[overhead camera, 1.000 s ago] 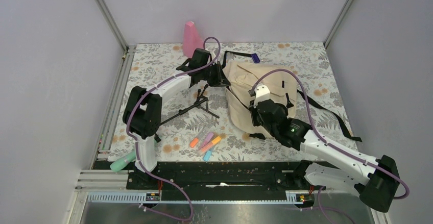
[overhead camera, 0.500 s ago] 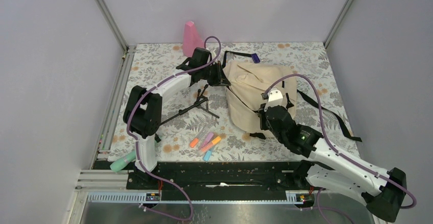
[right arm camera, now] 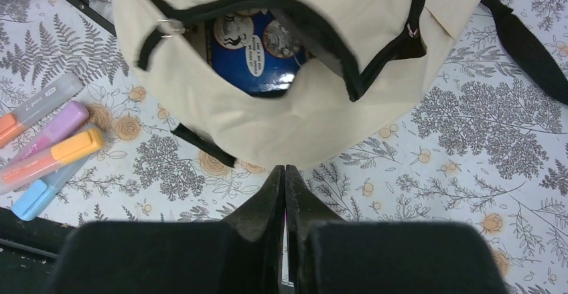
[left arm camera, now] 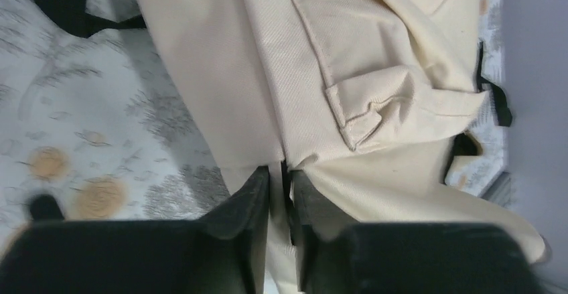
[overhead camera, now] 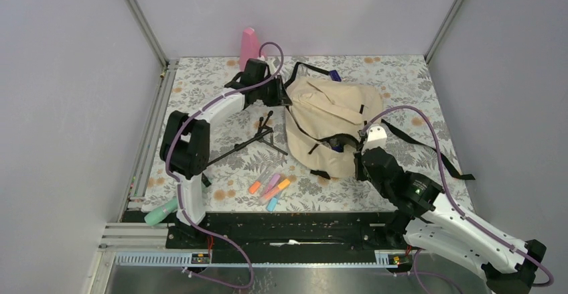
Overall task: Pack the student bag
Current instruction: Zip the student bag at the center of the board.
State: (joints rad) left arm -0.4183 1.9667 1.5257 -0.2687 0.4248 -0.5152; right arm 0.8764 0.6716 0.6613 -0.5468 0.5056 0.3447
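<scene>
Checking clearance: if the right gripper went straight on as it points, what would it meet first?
The right gripper would likely meet the student bag, its cream fabric below the open zipper mouth; the blue book lies beyond. Depth is unclear.

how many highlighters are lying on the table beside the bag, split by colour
orange highlighters: 2
purple highlighter: 1
blue highlighter: 1
total: 4
</scene>
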